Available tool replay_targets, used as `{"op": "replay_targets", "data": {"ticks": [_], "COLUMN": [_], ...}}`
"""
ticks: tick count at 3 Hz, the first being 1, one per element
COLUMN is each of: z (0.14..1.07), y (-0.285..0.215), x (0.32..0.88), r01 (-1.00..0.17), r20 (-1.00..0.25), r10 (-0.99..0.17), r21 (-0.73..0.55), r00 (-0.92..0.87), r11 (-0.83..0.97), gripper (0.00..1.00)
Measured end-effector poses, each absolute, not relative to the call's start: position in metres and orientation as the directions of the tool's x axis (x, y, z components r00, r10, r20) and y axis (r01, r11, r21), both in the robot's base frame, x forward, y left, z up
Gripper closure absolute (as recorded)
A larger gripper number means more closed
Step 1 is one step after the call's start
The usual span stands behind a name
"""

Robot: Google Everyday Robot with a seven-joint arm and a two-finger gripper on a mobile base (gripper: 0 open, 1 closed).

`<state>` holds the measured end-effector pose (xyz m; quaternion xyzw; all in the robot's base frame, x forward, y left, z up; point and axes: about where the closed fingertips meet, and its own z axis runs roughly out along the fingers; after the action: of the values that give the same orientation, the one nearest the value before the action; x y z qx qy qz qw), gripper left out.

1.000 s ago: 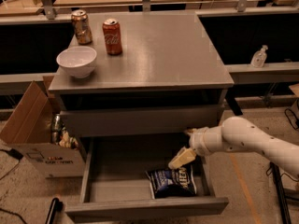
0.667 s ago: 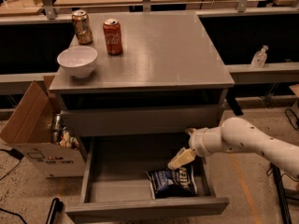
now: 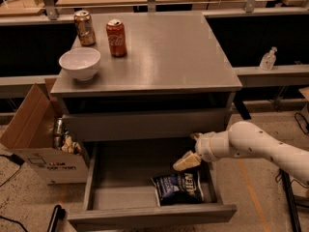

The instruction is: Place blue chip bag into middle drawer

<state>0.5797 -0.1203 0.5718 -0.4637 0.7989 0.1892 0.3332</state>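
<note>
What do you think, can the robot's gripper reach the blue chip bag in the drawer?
Probably yes: the gripper hangs just above the blue chip bag, lying uncovered in the open middle drawer.

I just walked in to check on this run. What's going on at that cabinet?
A one-armed robot is working at the grey cabinet. Its gripper hangs open over the pulled-out middle drawer, holding nothing. The blue chip bag lies inside the drawer, near its front right corner. On the cabinet top stand a white bowl, a red soda can and a second can.
</note>
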Motion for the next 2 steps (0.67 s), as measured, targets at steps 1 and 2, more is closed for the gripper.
{"op": "replay_targets", "data": {"ticks": [1, 2], "z": [0.544, 0.531], "y": [-0.092, -0.074], "x": [0.583, 0.571], "r01": [-0.898, -0.919], "r20": [-0.722, -0.718], "r10": [-0.625, -0.649], "r21": [-0.014, -0.035], "r00": [-0.295, -0.251], "r11": [0.440, 0.393], "gripper": [0.42, 0.52]}}
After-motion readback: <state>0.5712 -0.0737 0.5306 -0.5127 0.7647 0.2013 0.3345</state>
